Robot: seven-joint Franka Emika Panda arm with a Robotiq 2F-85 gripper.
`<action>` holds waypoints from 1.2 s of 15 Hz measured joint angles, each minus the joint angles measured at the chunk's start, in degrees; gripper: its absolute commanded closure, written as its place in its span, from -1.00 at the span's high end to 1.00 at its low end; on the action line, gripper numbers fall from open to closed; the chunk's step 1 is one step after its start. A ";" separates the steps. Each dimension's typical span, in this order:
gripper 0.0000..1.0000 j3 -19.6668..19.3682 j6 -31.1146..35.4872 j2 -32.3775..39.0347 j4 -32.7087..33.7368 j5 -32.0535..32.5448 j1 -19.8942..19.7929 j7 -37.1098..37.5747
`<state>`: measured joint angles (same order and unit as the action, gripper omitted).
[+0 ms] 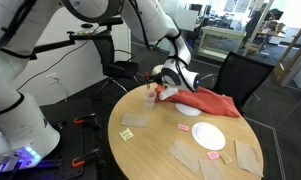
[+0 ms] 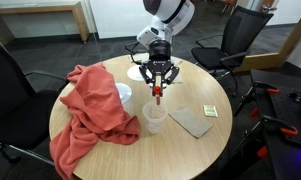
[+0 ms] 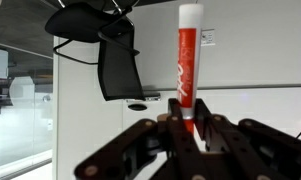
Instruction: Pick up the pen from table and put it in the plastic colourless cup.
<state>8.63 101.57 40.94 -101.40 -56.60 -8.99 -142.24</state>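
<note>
At left, a red cloth (image 2: 90,105) crowds the bench (image 2: 185,150). Just beside it stands the cup (image 2: 153,120), and seemingly over its mouth my hand (image 2: 158,86) pinches the pen (image 2: 158,96) upright. My worry is that the cup looks light. A pen let go off-centre could strike the rim, tip it, or bounce out toward the napkin (image 2: 195,120) at right.

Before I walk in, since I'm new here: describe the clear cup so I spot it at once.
On the round wooden table, look between the red cloth and the flat brown mat, by the gripper holding the red pen. The cup is the small upright tumbler there, see-through while its neighbours are opaque.
</note>
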 measured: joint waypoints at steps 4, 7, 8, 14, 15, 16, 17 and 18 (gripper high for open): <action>-0.90 -0.73 -1.08 2.39 1.93 -0.08 -0.01 0.00; -0.90 -1.11 -1.17 3.76 2.80 -0.14 -0.07 0.00; -0.90 -1.17 -1.17 4.18 3.02 -0.14 -0.08 0.00; -0.90 -1.30 -1.13 6.32 4.02 -0.51 -0.07 0.37; -0.11 -1.37 -1.11 6.61 4.23 -0.75 -0.07 0.71; -0.07 -1.45 -1.01 6.87 4.42 -1.02 -0.05 0.92; 0.04 -1.57 -0.73 7.02 4.49 -1.31 0.01 1.08; 0.20 -1.74 -0.49 7.09 4.50 -1.67 0.10 1.25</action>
<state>6.89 101.09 48.03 -96.91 -58.27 -8.89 -140.98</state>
